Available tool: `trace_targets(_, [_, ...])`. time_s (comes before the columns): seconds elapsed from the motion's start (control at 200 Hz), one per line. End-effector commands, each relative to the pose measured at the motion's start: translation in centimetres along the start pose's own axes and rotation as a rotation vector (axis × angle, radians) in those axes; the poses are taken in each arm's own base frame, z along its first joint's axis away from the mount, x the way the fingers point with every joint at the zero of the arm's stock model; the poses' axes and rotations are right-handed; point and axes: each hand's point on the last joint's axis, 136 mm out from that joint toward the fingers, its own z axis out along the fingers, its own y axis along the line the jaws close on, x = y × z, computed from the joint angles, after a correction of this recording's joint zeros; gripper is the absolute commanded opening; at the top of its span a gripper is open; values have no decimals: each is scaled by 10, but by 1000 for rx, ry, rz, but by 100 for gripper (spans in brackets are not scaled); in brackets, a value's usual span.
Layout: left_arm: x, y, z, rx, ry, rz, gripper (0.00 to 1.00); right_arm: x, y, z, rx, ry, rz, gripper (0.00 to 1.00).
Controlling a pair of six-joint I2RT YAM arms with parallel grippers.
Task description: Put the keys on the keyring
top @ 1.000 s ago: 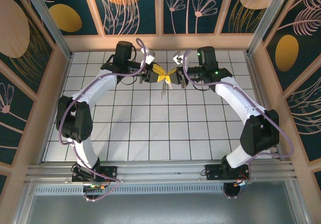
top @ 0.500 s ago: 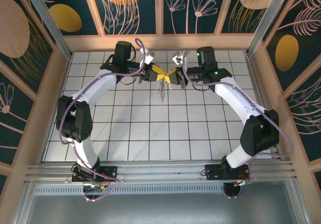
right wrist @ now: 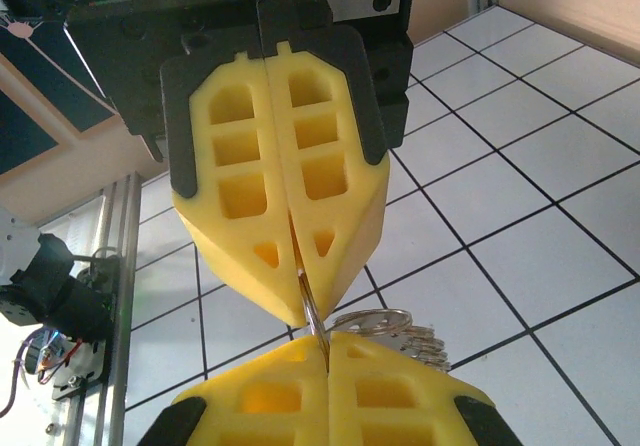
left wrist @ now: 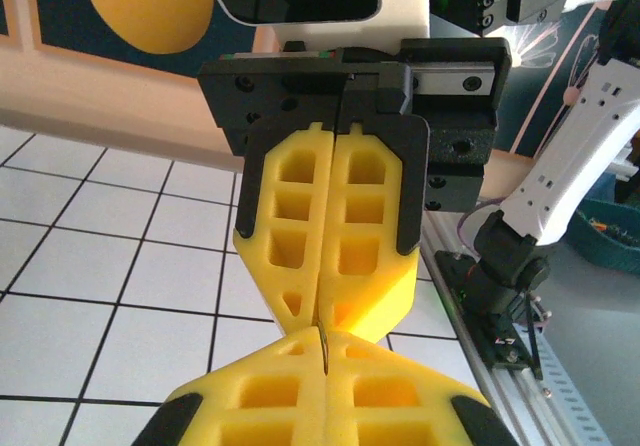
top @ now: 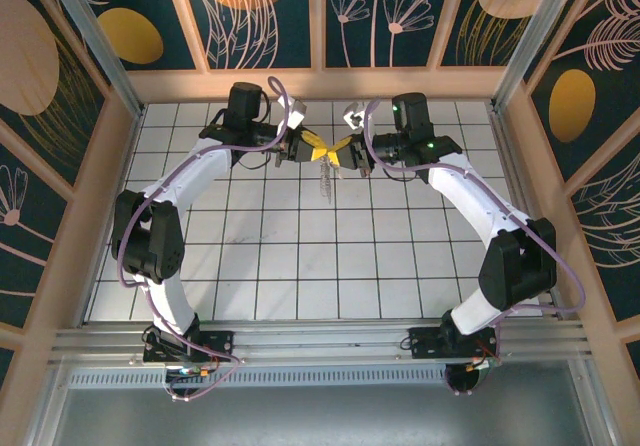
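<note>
I am holding my left end effector [top: 319,150] and right end effector [top: 334,153] tip to tip above the far middle of the tiled surface [top: 300,256]. Both are pinching tight on the keyring [right wrist: 312,318], whose thin loop is running between the yellow tips. Its cluster of metal pieces [right wrist: 395,331] is hanging just beneath them.

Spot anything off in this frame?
Nothing spilled or broken. One oddity: the left tool and right tool are both shut, tip to tip, on the same thin keyring, pinched edge-on between them, its metal cluster hanging beside the tips.
</note>
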Motion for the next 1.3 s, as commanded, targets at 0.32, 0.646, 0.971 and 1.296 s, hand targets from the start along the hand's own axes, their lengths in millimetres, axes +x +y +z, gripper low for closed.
trace_targets(0.32, [-21,-12,-3,-75,-64,73,0,-35,8,-26,16,-135,-76,36])
trace_targets(0.646, [-55,-32,-13,-130,-185,152,0,-24,15,-52,57,-235,-51,40])
trace_targets(0.971, [-65,-46,-12,-113,-211,177,0,-28,32,-50,-27,-287,-80,47])
trace_targets(1.296, [-68,-55,-9,-87,-209,187,0,-28,39,-28,-103,-268,-95,48])
